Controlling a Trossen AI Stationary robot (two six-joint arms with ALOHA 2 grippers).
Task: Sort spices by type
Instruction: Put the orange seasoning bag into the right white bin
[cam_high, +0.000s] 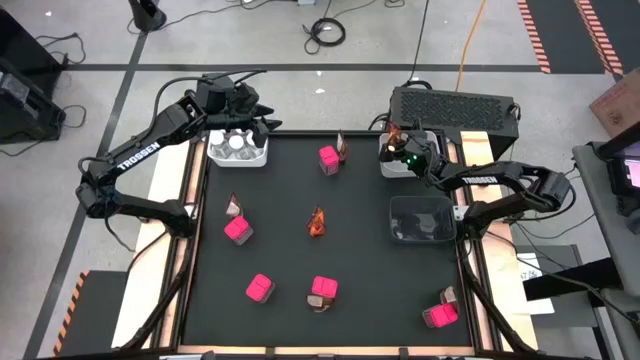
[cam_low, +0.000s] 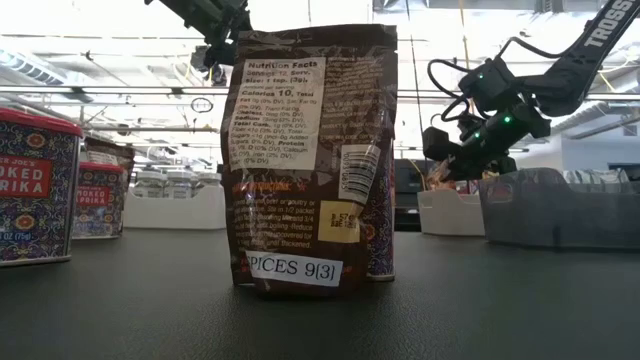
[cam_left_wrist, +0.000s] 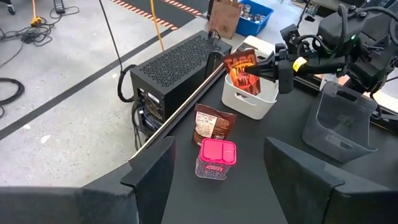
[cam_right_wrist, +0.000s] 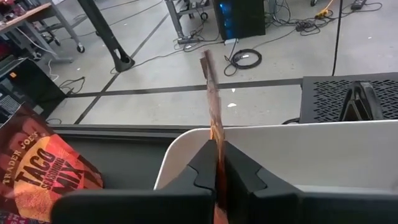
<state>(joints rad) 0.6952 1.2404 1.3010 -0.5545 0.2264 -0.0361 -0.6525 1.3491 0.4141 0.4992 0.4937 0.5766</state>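
High view showed a black table from above, with the spices scattered across it. The right gripper (cam_high: 400, 152), at the upper right of the frame, hung over a white bin (cam_high: 385, 168) and was clenched on the side of a sachet (cam_right_wrist: 213, 124). In the right wrist view that sachet stood edge-on, pinched between the two dark fingers (cam_right_wrist: 200, 167), above the bin's pale wall; a second packet printed with taco mix (cam_right_wrist: 37, 168) lay at the lower left of that frame. The left gripper (cam_high: 258, 122), at the upper left of the high view, hovered with its jaws released and empty beside another white bin (cam_high: 215, 155) holding white-capped jars (cam_high: 237, 142).

Pink cube boxes remained on the table: one at upper centre (cam_high: 328, 157), one at mid left (cam_high: 238, 229), two along the bottom centre (cam_high: 259, 289), and one at the lower right (cam_high: 439, 316). A loose sachet (cam_high: 317, 222) stood at the centre. A dark bin (cam_high: 421, 220) sat at mid right.

Judging by looks, the sachets were light, thin and crinkly, likely to bend or slip, so a firm pinch on the flat sealed top edge seemed best. The pink boxes looked rigid and light, suited to a grip across opposite flat sides.
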